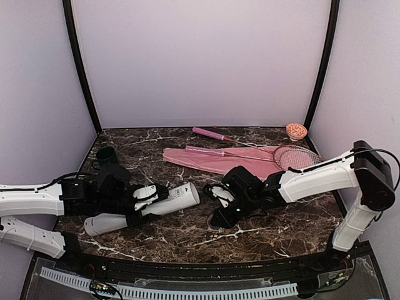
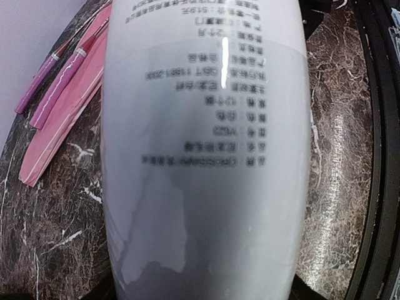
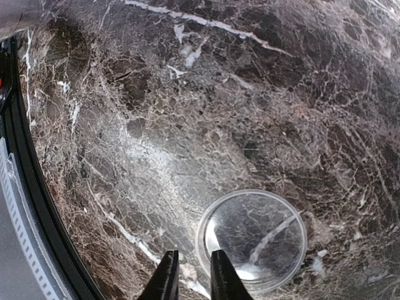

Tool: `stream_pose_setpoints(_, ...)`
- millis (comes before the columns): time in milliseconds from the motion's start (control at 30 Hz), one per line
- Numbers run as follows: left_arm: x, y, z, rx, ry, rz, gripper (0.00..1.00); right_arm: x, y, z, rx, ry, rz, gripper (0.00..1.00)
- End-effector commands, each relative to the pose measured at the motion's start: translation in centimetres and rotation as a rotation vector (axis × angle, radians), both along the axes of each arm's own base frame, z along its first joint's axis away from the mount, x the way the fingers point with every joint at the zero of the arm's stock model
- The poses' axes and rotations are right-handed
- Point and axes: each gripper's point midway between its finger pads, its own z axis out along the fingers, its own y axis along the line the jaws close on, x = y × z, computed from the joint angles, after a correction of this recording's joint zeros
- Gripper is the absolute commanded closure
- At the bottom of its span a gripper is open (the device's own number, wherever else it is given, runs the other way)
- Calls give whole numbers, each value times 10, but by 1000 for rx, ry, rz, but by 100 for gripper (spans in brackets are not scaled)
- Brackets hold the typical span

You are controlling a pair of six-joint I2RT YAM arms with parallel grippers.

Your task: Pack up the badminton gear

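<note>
Now the left claw [image 1: 139, 201] clamps the tube [image 1: 147, 209] — long axis left-right, mouth toward the nearly closed right claw [image 3: 189, 275].

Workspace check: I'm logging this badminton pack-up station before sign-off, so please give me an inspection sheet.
Surface: dark marble table, clean.
Job's things: white tube on its side; clear round lid flat; two rackets on pink cover.
Clutter: green cup back left; orange bowl back right.
Grippers: left gripper at tube; right gripper nearly closed by lid's rim.
Cables: black cable on right arm.
Surroundings: lilac walls.
</note>
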Motion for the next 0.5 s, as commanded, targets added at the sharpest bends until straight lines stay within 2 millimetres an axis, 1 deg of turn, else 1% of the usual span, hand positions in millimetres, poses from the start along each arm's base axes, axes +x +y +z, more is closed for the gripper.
stream_pose_setpoints(0,0,1,0,-9,-1,3,58,8,8,19,37,-47,-21,78)
stream_pose_setpoints(100,0,0,1,-12,2,2,58,13,3,27,59,-65,-52,75)
stream_pose_setpoints(200,-1,-1,-1,-12,12,2,57,25,-8,43,123,-90,-124,73)
stream_pose_setpoints(267,-1,-1,-2,-9,13,1,58,35,-17,50,167,-101,-186,71)
stream_pose_setpoints(367,0,-1,-2,-9,12,3,58,55,-34,68,243,-138,-297,69)
stream_pose_setpoints(433,-1,-1,-2,-10,14,2,58,70,-50,80,282,-169,-386,66)
stream_pose_setpoints(467,-1,-1,-2,-11,14,2,58,76,-58,80,286,-177,-428,65)
